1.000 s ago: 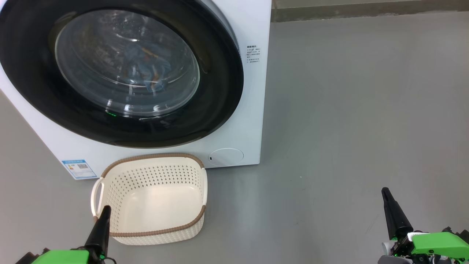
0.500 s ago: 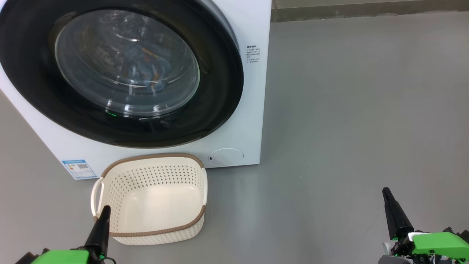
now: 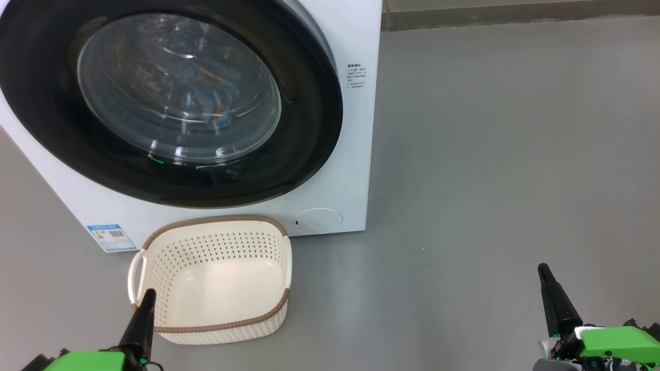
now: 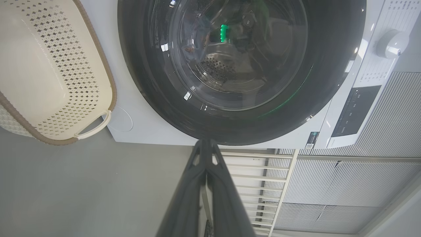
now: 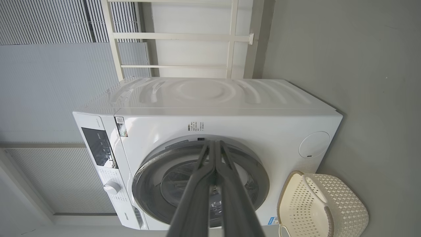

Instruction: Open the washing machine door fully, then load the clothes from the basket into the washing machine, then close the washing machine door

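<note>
While both pincers sit at the near edge with their dark fingers pressed together on nothing, the left pincer point(image 3: 148, 296) is at the near-left corner of the basket point(image 3: 216, 220) and the right pincer point(image 3: 542, 269) is well apart at the near right, above the grey floor point(image 3: 490, 180).

The basket stands on the floor at the near left, just in front of the washing machine point(image 3: 356, 170). It looks light and stiff, and would best be lifted by a white side handle point(image 3: 135, 273) or by the brown rim. It is cream, perforated, and has no cloth in it.

Farther back on the left, the washing machine door point(image 3: 309, 129) lies shut against the white front. I judge it rigid and fairly heavy. Its glossy black ring is likely slippery, so a hold belongs at the ring's outer edge opposite the hinge, though I cannot tell which side that is.

Farthest back, behind the bulging clear glass point(image 3: 154, 77), the clothes point(image 3: 206, 98) lie inside the drum as a small crumpled blue bundle with orange-brown flecks. They look soft, limp and light, and would be easiest to pinch at a raised fold.
</note>
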